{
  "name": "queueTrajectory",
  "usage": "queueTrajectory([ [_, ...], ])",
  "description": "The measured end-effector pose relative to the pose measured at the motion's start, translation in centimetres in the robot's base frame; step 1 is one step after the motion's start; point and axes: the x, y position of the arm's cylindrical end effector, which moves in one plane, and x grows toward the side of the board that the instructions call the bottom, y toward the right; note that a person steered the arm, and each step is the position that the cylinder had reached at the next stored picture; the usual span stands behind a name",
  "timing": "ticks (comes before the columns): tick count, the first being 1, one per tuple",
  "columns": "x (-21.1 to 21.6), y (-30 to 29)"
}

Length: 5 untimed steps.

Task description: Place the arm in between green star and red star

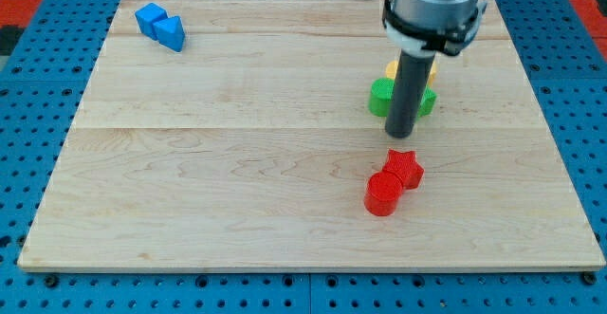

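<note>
Already the gap is nearly occupied; my tip point(401, 134), a bare jawless end effector gripping nothing, is seen just below the green star-shaped block point(380, 97), the red star-shaped block point(404, 167) lying just beyond toward the view's bottom.

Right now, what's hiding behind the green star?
A yellow block peeks out behind the green star. My tip and rod cover most of it, so its shape stays hidden.

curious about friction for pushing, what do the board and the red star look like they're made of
The board looks like pale wood with a smooth, unvarnished-looking finish: grain lines and plank seams show. The red star seems to be plastic, matte, with fine ridges that hint at 3D printing, though that is uncertain.
</note>
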Motion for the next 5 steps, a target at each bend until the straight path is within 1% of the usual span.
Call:
queueTrajectory([
  [1,1.1,-2.0],
  [2,0.7,3.1],
  [3,0.3,4.1],
  [5,-0.1,4.1],
])
